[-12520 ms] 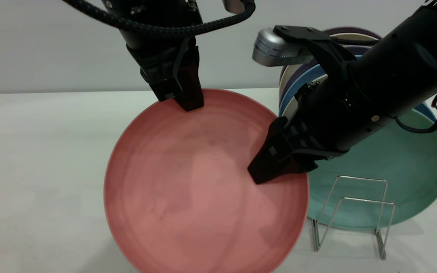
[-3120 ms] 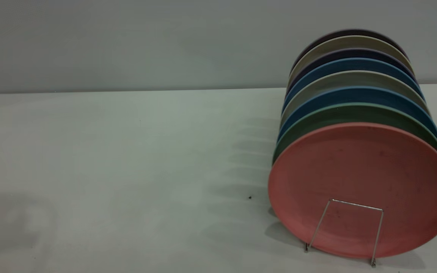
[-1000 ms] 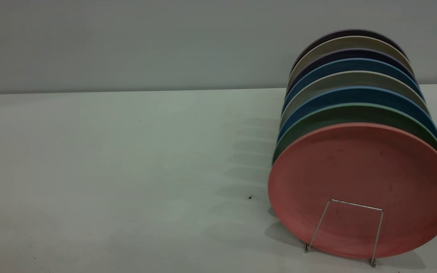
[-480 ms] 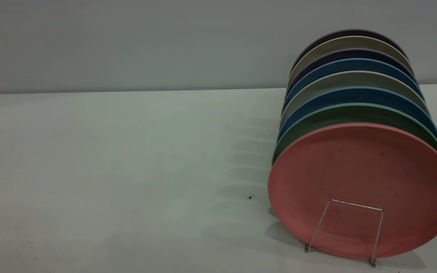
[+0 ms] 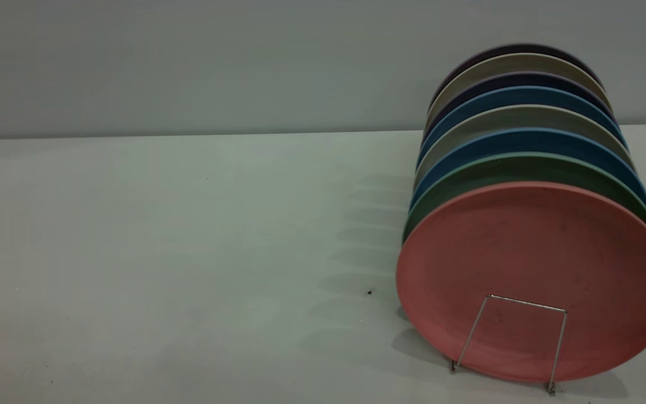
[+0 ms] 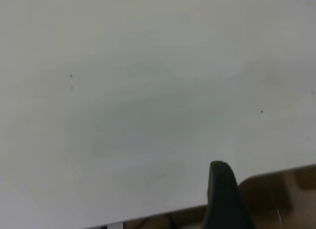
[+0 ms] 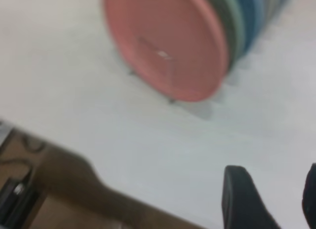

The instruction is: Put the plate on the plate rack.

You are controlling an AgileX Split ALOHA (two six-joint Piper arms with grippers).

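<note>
Right wrist view: open, empty right gripper (image 7: pixel 269 199) hovers well apart from the round salmon-pink plate (image 7: pixel 163 44) upright in the silver wire plate rack (image 5: pixel 516 342) near the counter (image 5: pixel 188 252) edge.

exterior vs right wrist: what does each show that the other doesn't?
Exterior only: the whole row behind the salmon-pink plate, with the teal-green plate, blue plates and farther ones, plus the wall. Right wrist only: the right gripper, fingers apart, and the table's edge. Both: the pink plate standing upright in the thin silver wire rack on the white table.
</note>
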